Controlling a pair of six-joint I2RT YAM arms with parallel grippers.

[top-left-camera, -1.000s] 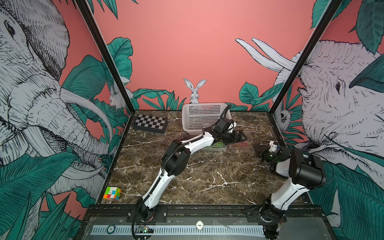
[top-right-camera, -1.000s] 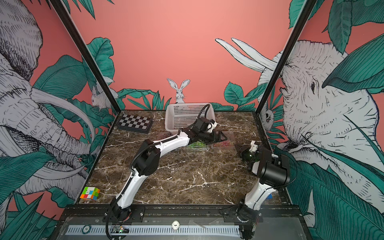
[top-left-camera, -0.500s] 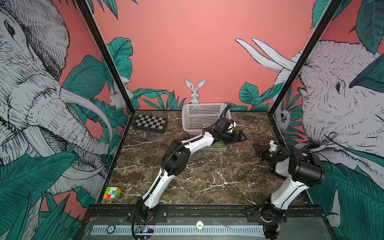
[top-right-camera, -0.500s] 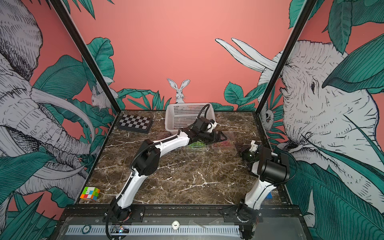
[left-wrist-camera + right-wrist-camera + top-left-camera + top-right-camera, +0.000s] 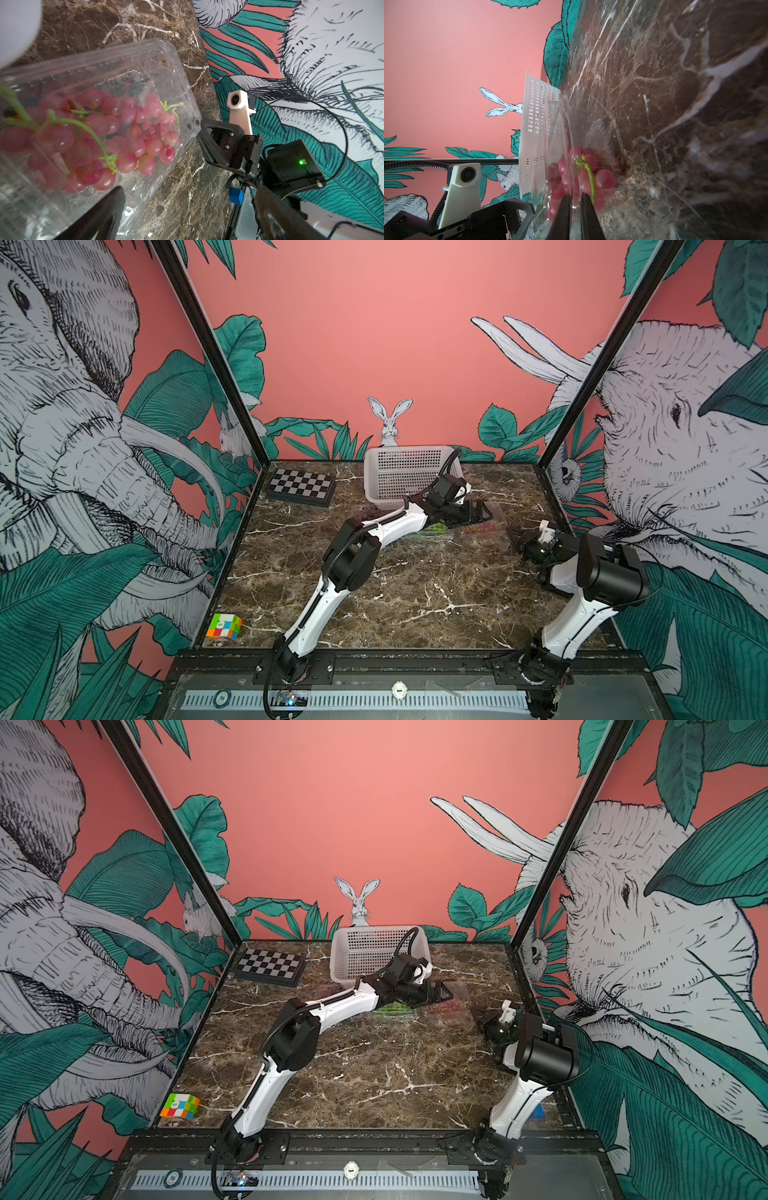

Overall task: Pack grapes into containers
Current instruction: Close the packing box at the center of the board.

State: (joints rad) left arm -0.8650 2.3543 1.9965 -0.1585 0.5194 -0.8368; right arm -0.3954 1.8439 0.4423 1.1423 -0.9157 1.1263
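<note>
"At centre-right of both top views, below-right of the white basket (image 5: pixel 399 472) – which step am I on?"

"The red bunch, imo. Your red grapes (image 5: pixel 128 133) already lie inside the clear container (image 5: pixel 185 89), which sits on the counter (image 5: pixel 415 593) btwn your two arms. So the packing of this one looks done. I'd say you're on to steadying or closing the container."

"Fingers?"

"Left fingers (image 5: pixel 99 214) are wide apart and hold nothing. They hover at one end of the container, w/ the bunch just past them. Right fingers (image 5: pixel 563 216) are narrow, w/ a clear plastic edge btwn them at lower centre of the right wrist view. That reads as a pinch on the container. Can't tell if it's wall or lid flap."

"Next move?"

"Prob. lift your left arm (image 5: pixel 395 526) clear so it doesn't snag the stem, then work that edge w/ the right. It's thin plastic, so go gentle: it'll flex, and the container may slide on the marble. FYI, a green bunch (image 5: pixel 392 1009) shows just left of the red one, half under your left arm."

"Anything diff. vs a sec ago?"

"Not much. Your right arm (image 5: pixel 582 605) has edged a touch toward the container and its fingers have drawn in narrower. Left arm, basket and grapes look unmoved."
</note>
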